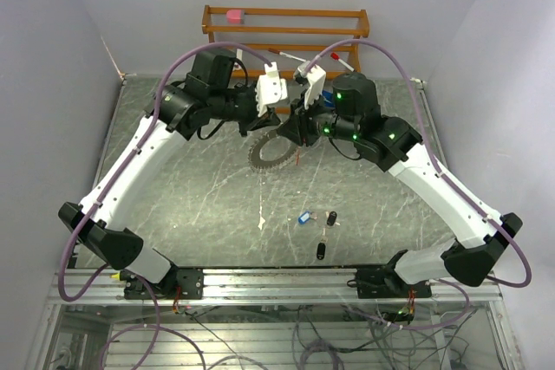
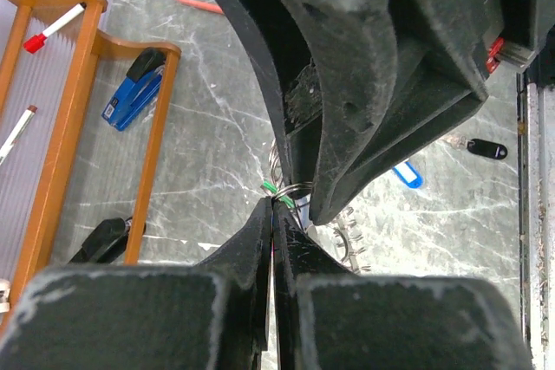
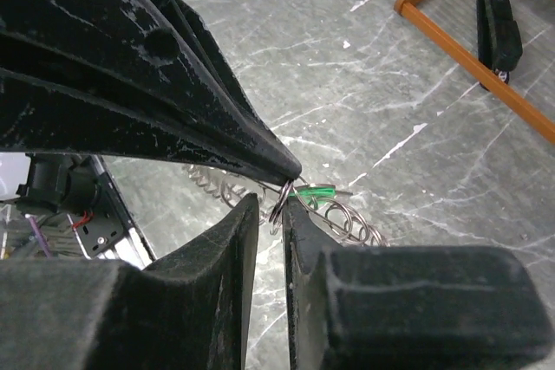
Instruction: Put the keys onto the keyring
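Observation:
The keyring (image 1: 260, 162), a toothed silvery ring, hangs tilted above the table centre between my two grippers. My left gripper (image 1: 276, 126) is shut on its thin rim, as the left wrist view (image 2: 276, 205) shows, with the ring's teeth (image 2: 351, 244) just below. My right gripper (image 1: 295, 126) meets it tip to tip and is nearly shut (image 3: 279, 205) on the small split ring of the green key (image 3: 314, 191); the keyring's loops (image 3: 347, 218) lie behind. A blue key (image 1: 303, 217) and two black keys (image 1: 333, 217) (image 1: 321, 250) lie on the table in front.
A wooden rack (image 1: 286, 28) stands at the back with markers (image 1: 342, 60) and a pink item (image 1: 234, 15). A blue stapler (image 2: 134, 88) and a black stapler (image 3: 499, 28) lie by the rack. A small white scrap (image 1: 262, 223) lies near the keys.

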